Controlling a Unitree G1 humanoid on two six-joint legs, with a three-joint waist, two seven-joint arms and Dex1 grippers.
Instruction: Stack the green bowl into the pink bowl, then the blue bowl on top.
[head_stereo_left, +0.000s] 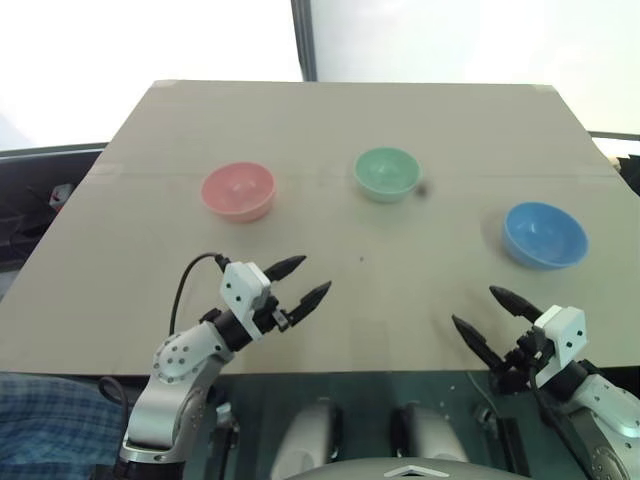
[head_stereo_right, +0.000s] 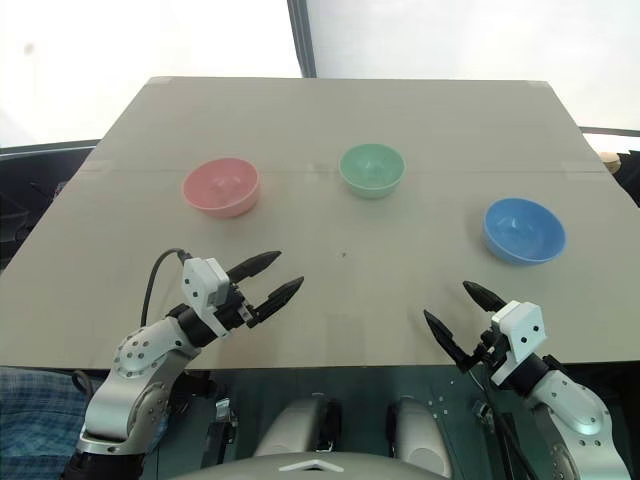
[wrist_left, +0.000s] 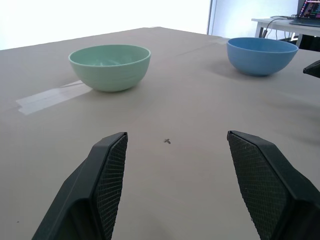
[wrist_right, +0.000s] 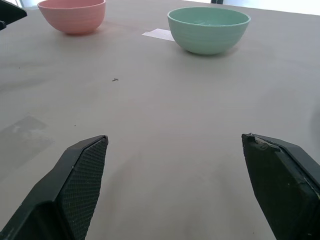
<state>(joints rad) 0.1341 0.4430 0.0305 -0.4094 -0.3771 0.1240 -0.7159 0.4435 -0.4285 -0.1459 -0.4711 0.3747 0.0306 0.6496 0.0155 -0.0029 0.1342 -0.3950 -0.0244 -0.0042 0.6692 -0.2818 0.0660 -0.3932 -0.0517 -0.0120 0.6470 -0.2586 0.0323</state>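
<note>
Three bowls stand apart and upright on the tan table (head_stereo_left: 330, 120). The pink bowl (head_stereo_left: 238, 190) is at the left, the green bowl (head_stereo_left: 386, 173) in the middle further back, the blue bowl (head_stereo_left: 545, 234) at the right. My left gripper (head_stereo_left: 302, 283) hovers open and empty near the front edge, below the pink bowl. At the front right my right gripper (head_stereo_left: 484, 313) is open and empty, below the blue bowl. The left wrist view looks at the green bowl (wrist_left: 110, 67) and the blue bowl (wrist_left: 262, 55); the right wrist view shows the pink bowl (wrist_right: 72, 15) and the green bowl (wrist_right: 208, 29).
A strip of tape (wrist_right: 159, 34) lies flat on the table beside the green bowl. A small dark speck (head_stereo_left: 361, 260) marks the table's middle. Dark equipment stands off the table's left edge (head_stereo_left: 30, 200).
</note>
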